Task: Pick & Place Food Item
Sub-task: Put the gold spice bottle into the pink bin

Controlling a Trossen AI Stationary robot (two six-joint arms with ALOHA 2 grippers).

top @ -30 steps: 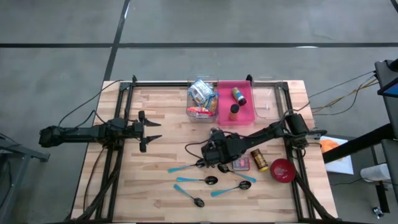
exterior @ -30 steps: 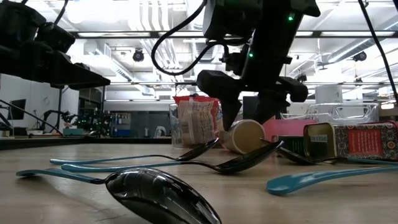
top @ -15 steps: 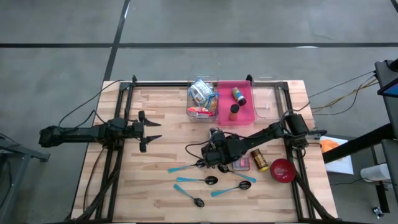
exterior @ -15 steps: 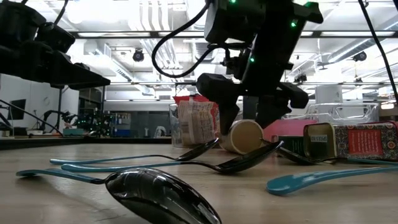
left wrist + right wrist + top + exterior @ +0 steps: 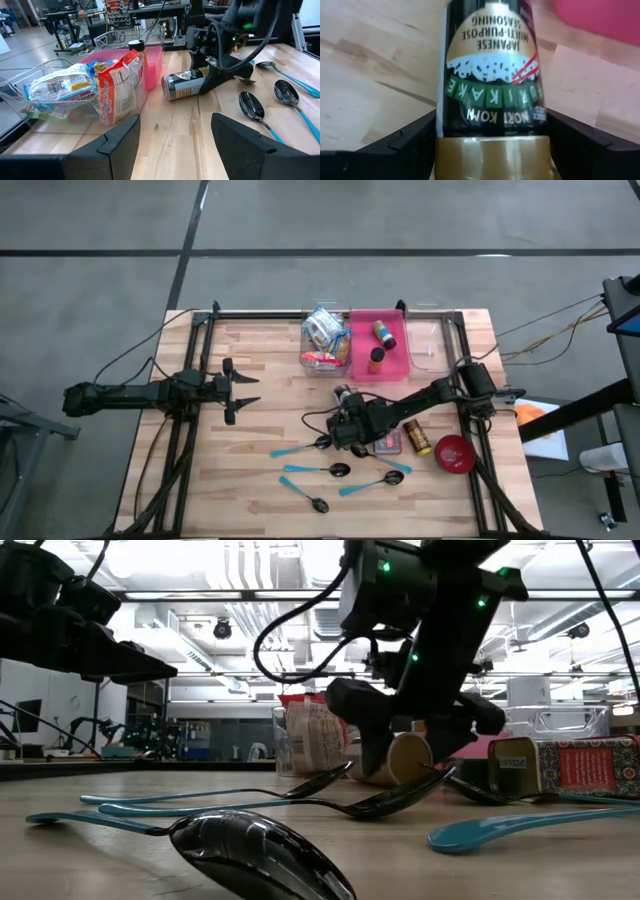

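On the wooden worktop [image 5: 260,360], seen from above, the right gripper [image 5: 343,420] hangs low near the middle, its jaws spread around a seasoning jar [image 5: 345,396] lying on its side, just short of the pink bin [image 5: 390,365] and the clear bin [image 5: 325,340] of snack bags. Behind these jaws sit a flat red tin [image 5: 387,443], a brown bottle [image 5: 417,437] on its side and a red bowl [image 5: 455,453], and 5 teal-handled spoons [image 5: 312,470] lie to their side. Well apart, the left gripper [image 5: 240,388] waits with released jaws holding nothing. From worktop height, the right gripper [image 5: 415,740] straddles the jar's tan cap [image 5: 405,757], 1 dark finger on each side of it, the jar resting on the wood; spoons [image 5: 260,850] lie nearer the camera. From the left wrist, the left gripper [image 5: 172,145] is spread and empty, and far ahead of it the jar [image 5: 184,85] lies beside the pink bin [image 5: 152,62]. From the right wrist, the jar [image 5: 492,85], labelled Japanese multi-purpose seasoning, fills the gap between the 2 fingers [image 5: 405,140]; I cannot tell whether they touch it.
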